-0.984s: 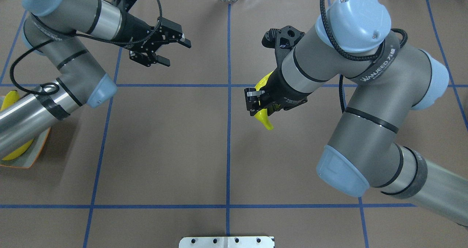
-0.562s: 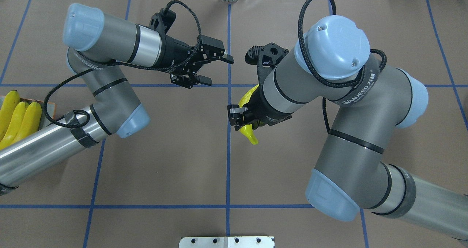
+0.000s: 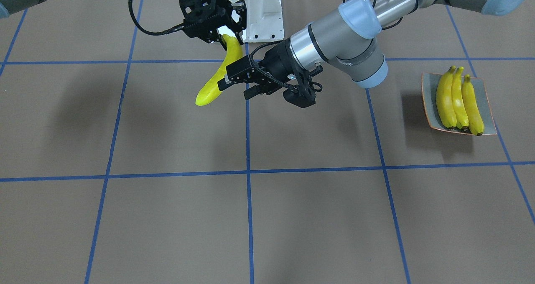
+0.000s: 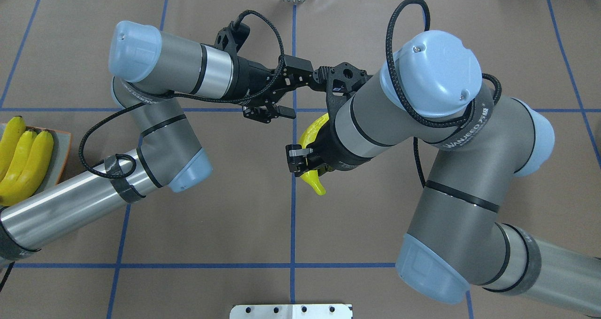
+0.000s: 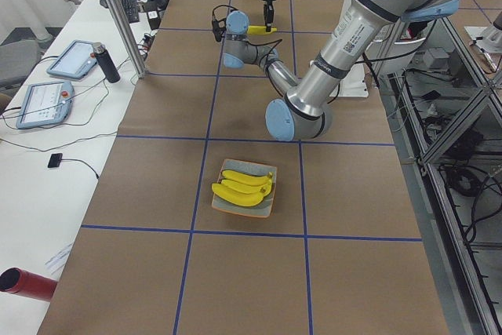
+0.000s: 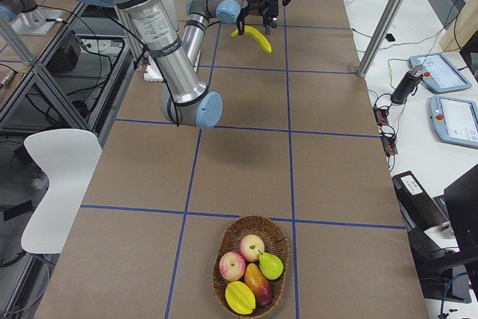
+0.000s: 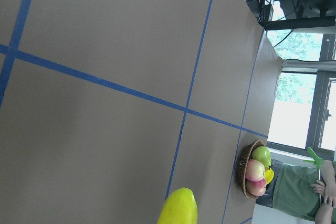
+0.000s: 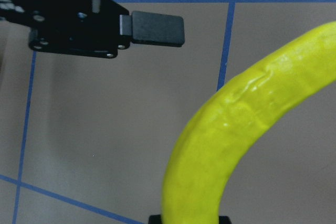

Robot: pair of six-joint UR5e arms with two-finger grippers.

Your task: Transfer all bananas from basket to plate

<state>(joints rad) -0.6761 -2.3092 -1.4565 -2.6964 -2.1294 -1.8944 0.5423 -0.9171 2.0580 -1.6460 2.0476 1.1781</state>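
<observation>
While the right gripper clamps the pale banana above the table's middle, the left gripper, fingers wide beside it, should straddle the free half squarely before closing; the plate sits near the left end.

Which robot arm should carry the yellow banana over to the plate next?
The left. Its open left gripper is right beside the banana that the right gripper holds. The plate with three bananas lies on the left arm's side, far from the right arm.
</observation>
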